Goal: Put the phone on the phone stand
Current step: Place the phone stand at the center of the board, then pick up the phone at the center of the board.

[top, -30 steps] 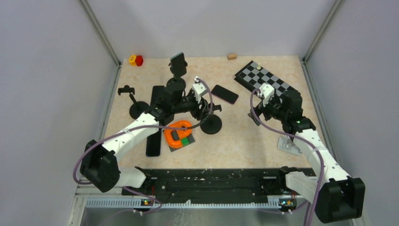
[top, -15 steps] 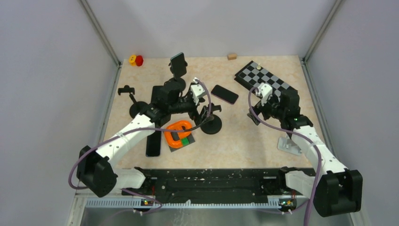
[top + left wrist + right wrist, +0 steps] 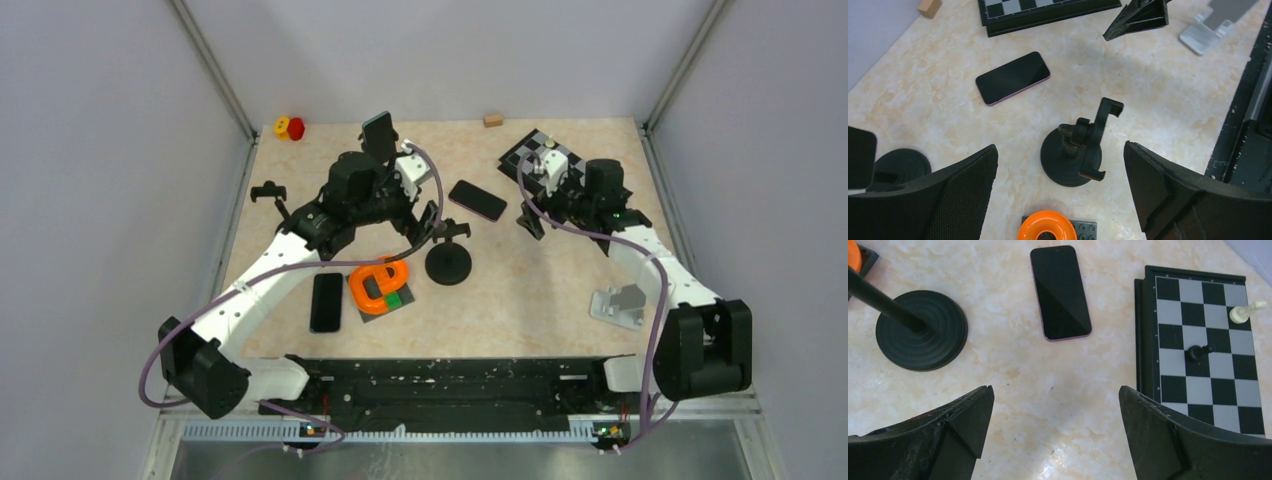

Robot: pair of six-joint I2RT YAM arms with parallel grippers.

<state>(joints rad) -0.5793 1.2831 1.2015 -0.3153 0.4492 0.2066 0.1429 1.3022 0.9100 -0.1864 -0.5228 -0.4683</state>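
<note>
A dark phone with a pink edge lies flat on the table, also seen as the phone and the phone. An empty black phone stand with a round base and an upright clamp stands in front of it; the left wrist view shows the stand below my fingers. My left gripper hovers open above that stand, holding nothing. My right gripper is open just right of the phone, over bare table.
A second phone lies flat at the left beside an orange ring on a grey plate. A further stand at the back holds a phone. A chessboard, a silver stand and a small black stand are also present.
My left gripper has opened wide and pulled up and back from the black stand. The right arm has swung forward and left, closer to the flat phone.
</note>
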